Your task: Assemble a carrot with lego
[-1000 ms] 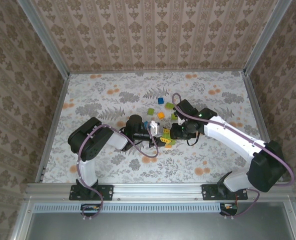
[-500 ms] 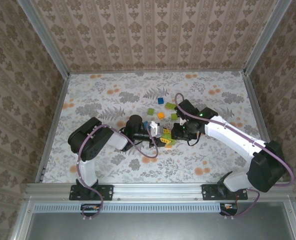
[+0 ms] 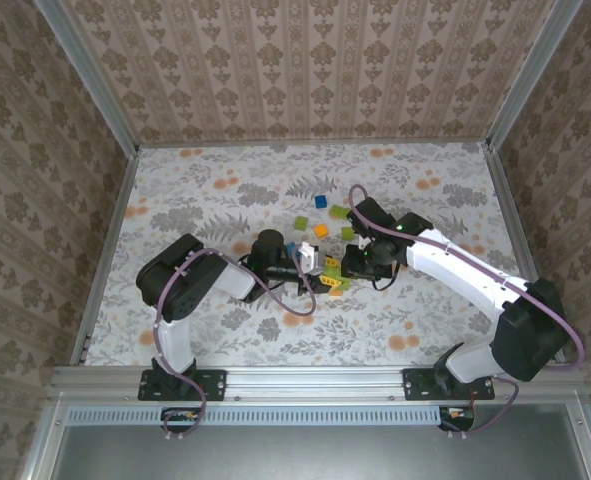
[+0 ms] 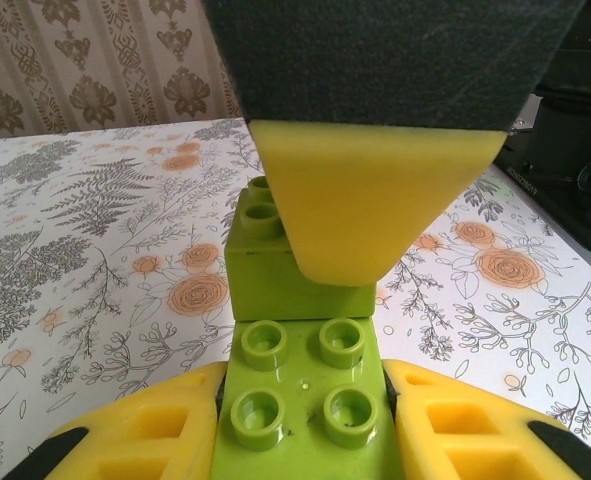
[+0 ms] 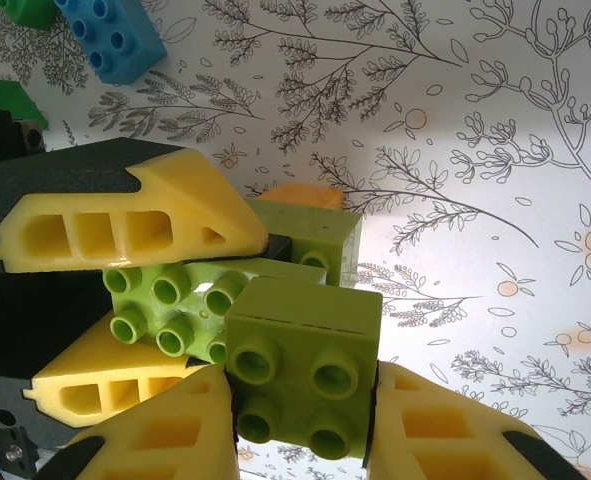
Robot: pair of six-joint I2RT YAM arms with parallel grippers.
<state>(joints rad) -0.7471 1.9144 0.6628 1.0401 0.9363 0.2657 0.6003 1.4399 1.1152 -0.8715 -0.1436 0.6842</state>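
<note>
Carrot (image 5: 175, 305), as we find it, is a lime-green studded piece at about the middle of the table (image 3: 195, 200), well apart from every edge, and both grippers meet around it. Our left gripper (image 4: 303, 378) is closed tight on this piece, its yellow fingers (image 4: 145, 440) pressed to either flank and the studs facing the wrist camera. Our right gripper (image 5: 300, 372) comes in from the right-hand side. Its jaws are drawn part-way in and clamped on a separate four-stud lime-green brick (image 5: 305, 330). That brick touches the studded face of the piece in the left gripper, though we cannot tell whether it is pressed fully home. Just beyond the two, a further lime block (image 5: 315, 235) sits against an orange brick (image 5: 295, 195), and we cannot tell whether these are joined to the held piece. Farther on toward the far edge lies the loose lego (image 3: 300, 222), scattered on the flowered cloth. A lime-green brick (image 3: 335, 211) and a blue brick (image 3: 320, 201) lie just beside each other, farthest out.
</note>
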